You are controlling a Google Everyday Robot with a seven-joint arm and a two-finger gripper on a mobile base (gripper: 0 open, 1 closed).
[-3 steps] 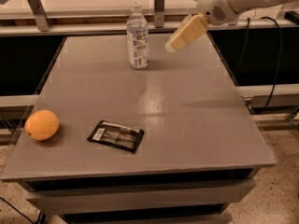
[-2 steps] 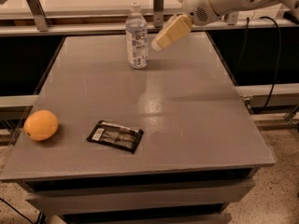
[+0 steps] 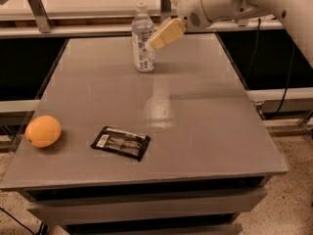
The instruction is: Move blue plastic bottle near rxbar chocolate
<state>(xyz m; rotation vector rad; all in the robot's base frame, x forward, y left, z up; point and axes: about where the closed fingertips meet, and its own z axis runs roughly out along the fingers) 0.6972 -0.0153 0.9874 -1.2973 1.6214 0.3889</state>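
Note:
The blue plastic bottle (image 3: 143, 39) stands upright at the far middle of the grey table (image 3: 210, 131), clear with a white cap and a white label. The rxbar chocolate (image 3: 121, 142), a flat black wrapper with a white barcode patch at its left end, lies near the front left. My gripper (image 3: 157, 39) reaches in from the upper right and its tan fingers (image 3: 167, 33) sit right beside the bottle's right side, at label height. I cannot tell whether it touches the bottle.
A round orange fruit (image 3: 43, 130) lies at the table's front left edge, left of the bar. A metal rail (image 3: 73, 29) runs behind the table. Black cables (image 3: 286, 94) hang at the right.
My gripper has moved left toward the bottle, from well right of it to right beside it. The bottle, bar and orange have not moved.

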